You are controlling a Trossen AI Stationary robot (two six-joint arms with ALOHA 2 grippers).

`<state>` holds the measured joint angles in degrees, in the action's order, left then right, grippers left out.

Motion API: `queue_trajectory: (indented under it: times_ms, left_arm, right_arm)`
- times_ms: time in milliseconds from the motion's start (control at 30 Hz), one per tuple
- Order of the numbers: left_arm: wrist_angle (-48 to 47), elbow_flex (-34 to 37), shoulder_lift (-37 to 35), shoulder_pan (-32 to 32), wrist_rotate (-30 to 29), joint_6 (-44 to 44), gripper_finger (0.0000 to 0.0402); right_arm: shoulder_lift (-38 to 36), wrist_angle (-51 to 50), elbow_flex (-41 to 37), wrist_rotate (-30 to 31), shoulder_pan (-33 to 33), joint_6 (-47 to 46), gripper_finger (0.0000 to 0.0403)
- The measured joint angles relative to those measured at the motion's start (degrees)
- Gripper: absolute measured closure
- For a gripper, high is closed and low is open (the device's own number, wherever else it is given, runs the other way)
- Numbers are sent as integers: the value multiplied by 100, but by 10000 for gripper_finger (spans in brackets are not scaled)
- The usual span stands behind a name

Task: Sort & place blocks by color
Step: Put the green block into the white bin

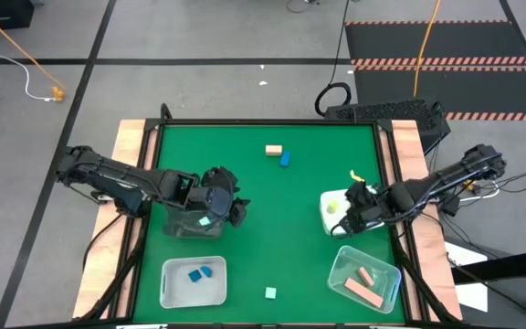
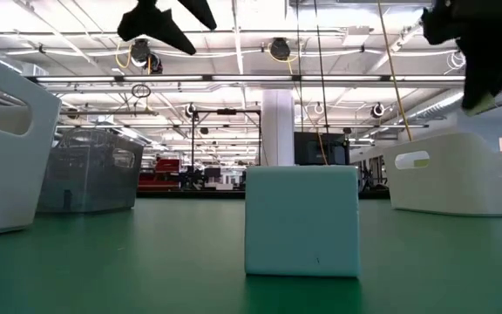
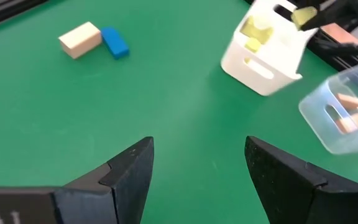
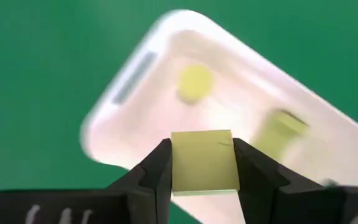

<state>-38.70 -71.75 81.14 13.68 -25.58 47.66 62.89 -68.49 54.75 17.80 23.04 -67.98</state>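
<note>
My right gripper [image 4: 202, 163] is shut on a yellow-green block [image 4: 204, 149] and hangs above the small white bin [image 1: 329, 203] at the table's right, where two more yellow-green blocks [image 4: 194, 82] lie. My left gripper [image 3: 197, 163] is open and holds nothing; it hovers at centre-left beside a dark tray [image 1: 190, 225] that holds a mint block [image 1: 204, 219]. Loose on the green mat lie a tan block [image 1: 274, 149] with a blue block [image 1: 285, 159] beside it, and a mint cube [image 1: 270, 292] near the near edge. My right gripper pinches the yellow-green block by two opposite side faces [image 4: 178, 163] between its two fingers. The fingers point down from above. The block is lifted clear, directly over the white bin's opening.
A white bin [image 1: 193, 283] at near left holds two blue blocks [image 1: 197, 272]. A clear bin [image 1: 365, 279] at near right holds salmon blocks [image 1: 362, 289]. The far part of the mat holds only the tan and blue blocks. Wooden rails edge the table's left and right sides.
</note>
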Motion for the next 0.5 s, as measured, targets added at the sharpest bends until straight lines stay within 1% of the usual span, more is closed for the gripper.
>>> queue_trajectory:
  times_ms: [67, 200, 367, 433, 500]
  left_arm:
    - [2, 0, 0, -118, -2, 0, 151]
    - [10, 0, 0, -342, -4, 2, 151]
    - [317, 0, 0, -574, -8, 4, 151]
    - [518, 0, 0, -661, -9, -18, 151]
    - [740, 0, 0, -743, -10, -149, 151]
  right_arm:
    - [-2, -196, -65, 0, -3, -74, 286]
    - [-2, -232, -247, -39, -3, 10, 286]
    - [0, -243, -674, -453, -5, 6, 286]
    - [0, -185, -885, -660, -6, 0, 274]
    - [1, -66, -1089, -796, -6, -88, 248]
